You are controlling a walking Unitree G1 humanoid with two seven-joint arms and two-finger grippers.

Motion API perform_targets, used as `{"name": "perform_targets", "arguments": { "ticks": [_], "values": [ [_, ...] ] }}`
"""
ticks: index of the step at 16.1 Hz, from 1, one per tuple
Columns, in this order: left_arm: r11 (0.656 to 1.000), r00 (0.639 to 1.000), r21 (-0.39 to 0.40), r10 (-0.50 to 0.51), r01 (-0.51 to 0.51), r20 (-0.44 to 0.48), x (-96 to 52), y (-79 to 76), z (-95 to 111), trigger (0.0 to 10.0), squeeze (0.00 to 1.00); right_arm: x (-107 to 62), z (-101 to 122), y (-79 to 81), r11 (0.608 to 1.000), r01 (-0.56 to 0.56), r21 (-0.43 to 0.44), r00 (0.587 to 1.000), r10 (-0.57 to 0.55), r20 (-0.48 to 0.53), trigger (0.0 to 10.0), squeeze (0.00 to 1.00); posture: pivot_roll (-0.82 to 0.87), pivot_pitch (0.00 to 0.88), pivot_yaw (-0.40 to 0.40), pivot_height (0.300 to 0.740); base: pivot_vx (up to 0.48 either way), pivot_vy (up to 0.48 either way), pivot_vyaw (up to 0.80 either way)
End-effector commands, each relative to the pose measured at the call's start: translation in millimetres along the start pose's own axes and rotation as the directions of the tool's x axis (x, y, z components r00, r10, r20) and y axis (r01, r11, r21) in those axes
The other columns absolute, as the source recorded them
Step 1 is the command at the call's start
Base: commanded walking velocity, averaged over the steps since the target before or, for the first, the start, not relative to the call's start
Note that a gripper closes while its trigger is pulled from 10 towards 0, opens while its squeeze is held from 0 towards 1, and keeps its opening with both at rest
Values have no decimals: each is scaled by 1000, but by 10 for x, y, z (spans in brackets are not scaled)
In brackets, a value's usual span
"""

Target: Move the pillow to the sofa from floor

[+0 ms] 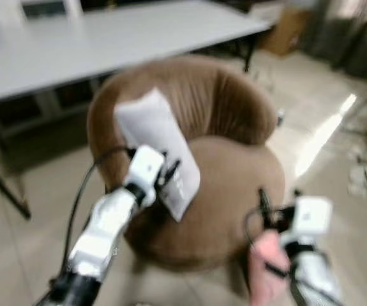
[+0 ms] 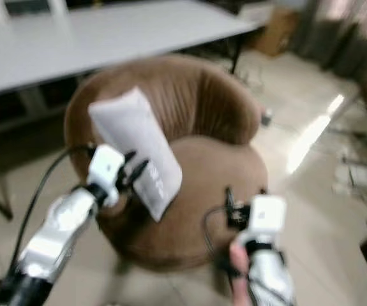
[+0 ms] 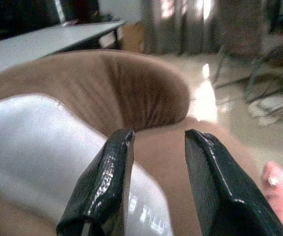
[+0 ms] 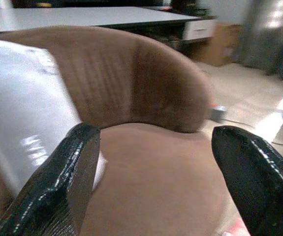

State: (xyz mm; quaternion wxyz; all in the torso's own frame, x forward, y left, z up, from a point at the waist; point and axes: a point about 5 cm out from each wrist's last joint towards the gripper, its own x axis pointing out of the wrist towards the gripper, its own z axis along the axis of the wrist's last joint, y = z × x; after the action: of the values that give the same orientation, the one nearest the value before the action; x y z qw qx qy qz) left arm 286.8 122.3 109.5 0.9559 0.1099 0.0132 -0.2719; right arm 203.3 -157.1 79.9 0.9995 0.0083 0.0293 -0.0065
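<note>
Two pillows (image 1: 159, 150): a pink one on the floor in front of the sofa, and a white one, tilted, leaning against the sofa's left inner wall at about 10 o'clock from the seat centre, its lower end on the seat's edge.
Sofa (image 1: 234, 172): round brown tub chair, back curving from 9 to 3 o'clock.
Left gripper (image 3: 156, 177): fingers apart, holding nothing, just beside the white pillow's lower part, at 9 o'clock of the seat.
Right gripper (image 4: 153, 172): fingers spread wide, holding nothing, over the seat's front edge at about 5 o'clock, apart from the white pillow.
Surface (image 1: 106, 44): long grey top behind the sofa, at 12 o'clock.
Floor (image 1: 323, 127): pale tiles, bright glare at 3 o'clock.
Focus: both eye views are blurred.
</note>
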Motion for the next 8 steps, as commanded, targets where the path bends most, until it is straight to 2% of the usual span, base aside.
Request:
{"name": "perform_targets", "arguments": {
  "ticks": [1,7,8],
  "values": [
    [1000,1000,8,-6,6,-2,26,-14,10,10000,0,-2,6,-71,999,25,-20,1000,-25,8,10000,0,27,18,-6,740,0,-480,800],
    [1000,1000,5,-12,12,-12,30,-8,-8,10000,0,-31,-16,-57,999,35,-18,999,-35,6,10000,0,24,25,7,740,0,-480,800],
    [1000,1000,3,-15,15,-16,25,-13,-20,10000,0,-36,-21,-65,999,41,-9,999,-41,6,10000,0,20,27,9,740,0,-480,0]
  ]
}}
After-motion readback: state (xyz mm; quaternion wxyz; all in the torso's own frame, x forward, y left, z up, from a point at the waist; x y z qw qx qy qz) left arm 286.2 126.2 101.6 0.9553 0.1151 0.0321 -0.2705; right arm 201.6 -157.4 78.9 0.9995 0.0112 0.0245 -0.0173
